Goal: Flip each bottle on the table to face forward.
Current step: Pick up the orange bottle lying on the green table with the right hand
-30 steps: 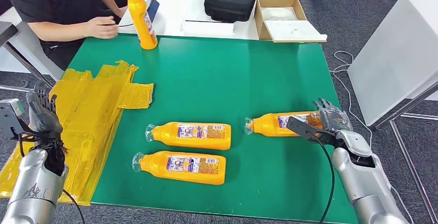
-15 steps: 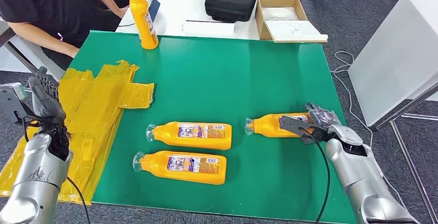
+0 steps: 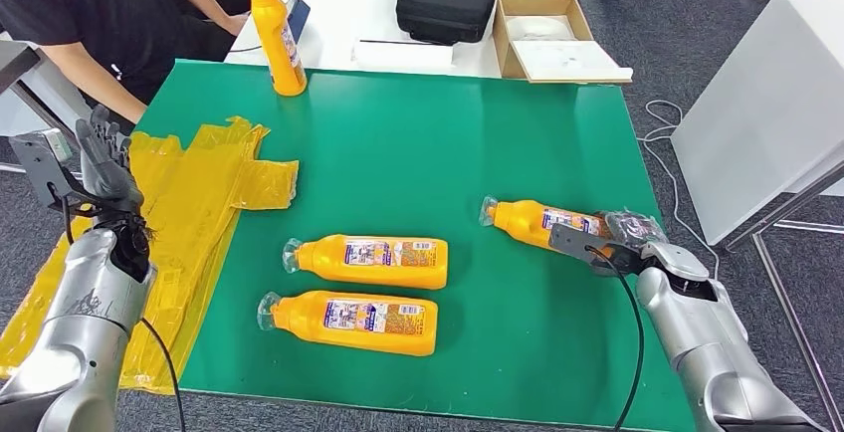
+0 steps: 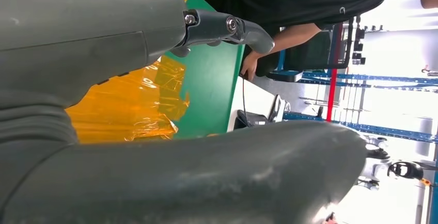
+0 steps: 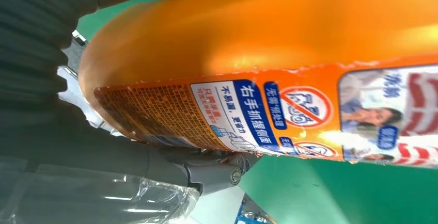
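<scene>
Right hand grips base of lying bottle, right of the two lying bottles on green surface, presumably to roll label forward. Left hand raised off surface, fingers spread, holding nothing.

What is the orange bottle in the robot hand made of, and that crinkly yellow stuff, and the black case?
The orange bottle held by the right robot hand looks like glossy plastic: it shines, with a printed label. The yellow stuff looks like thin plastic film, see-through and wrinkled. The black case looks like matte fabric over a stiff shell, though that is less sure.
</scene>
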